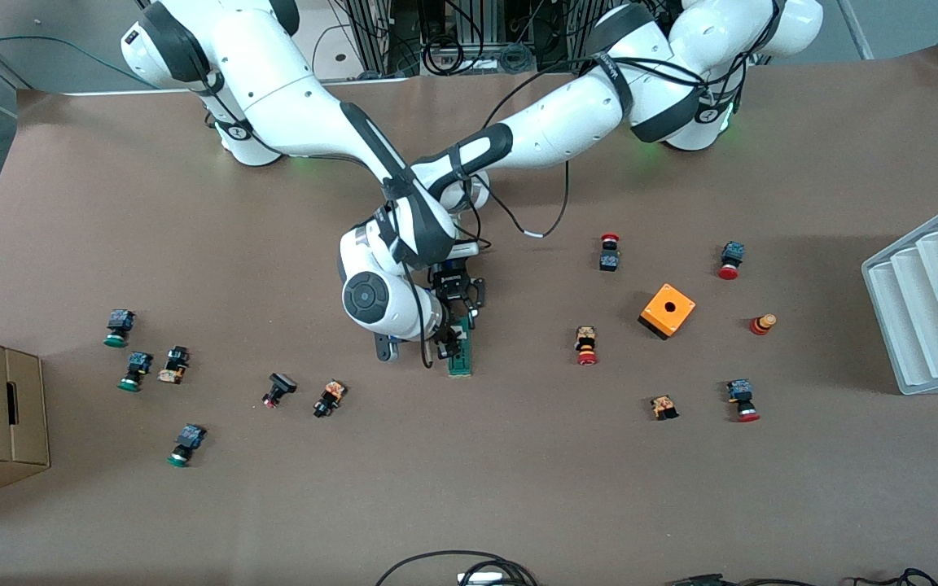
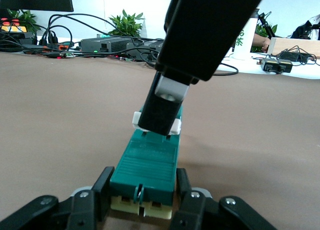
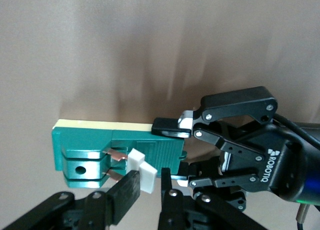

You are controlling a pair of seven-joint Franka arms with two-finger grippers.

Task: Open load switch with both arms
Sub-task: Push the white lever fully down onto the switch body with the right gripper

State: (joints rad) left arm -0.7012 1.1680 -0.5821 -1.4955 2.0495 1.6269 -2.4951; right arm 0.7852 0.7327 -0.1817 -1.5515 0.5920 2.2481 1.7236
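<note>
Both grippers on load switch (image 1: 461, 356)

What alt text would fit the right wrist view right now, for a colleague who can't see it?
The left gripper is shut on one end of a dark-green load switch lying on the brown table. The right gripper has its fingers on either side of the switch's white lever.

Load switch (image 1: 461, 356): dark green body, cream underside, white end piece (image 3: 141, 170), copper-toned contacts. Arms (image 1: 290, 89): white shells with black joint bands; both grippers black, silver at the fingertips (image 3: 186, 119). Counter (image 1: 518, 472): plain brown; box (image 1: 668, 310): orange; buttons (image 1: 120, 327): red or green caps on dark bodies.
</note>
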